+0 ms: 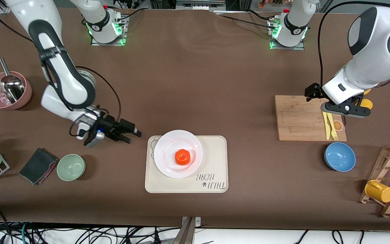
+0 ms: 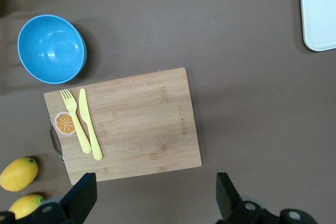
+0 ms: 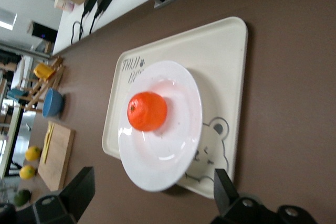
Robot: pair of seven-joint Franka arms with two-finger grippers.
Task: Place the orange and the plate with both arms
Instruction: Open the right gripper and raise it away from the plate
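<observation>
**Orange seated on plate, both grippers released**

Orange sits mid-plate, lower centre of frame, on the bear tray; placement looks done. Right gripper, fingers spread and empty, hangs just beside the tray, probably backing off. Left gripper, also spread and empty, waits over the cutting board, right of frame.

A wooden cutting board carries a yellow fork and knife; nearer the front camera sits a blue bowl.
</observation>
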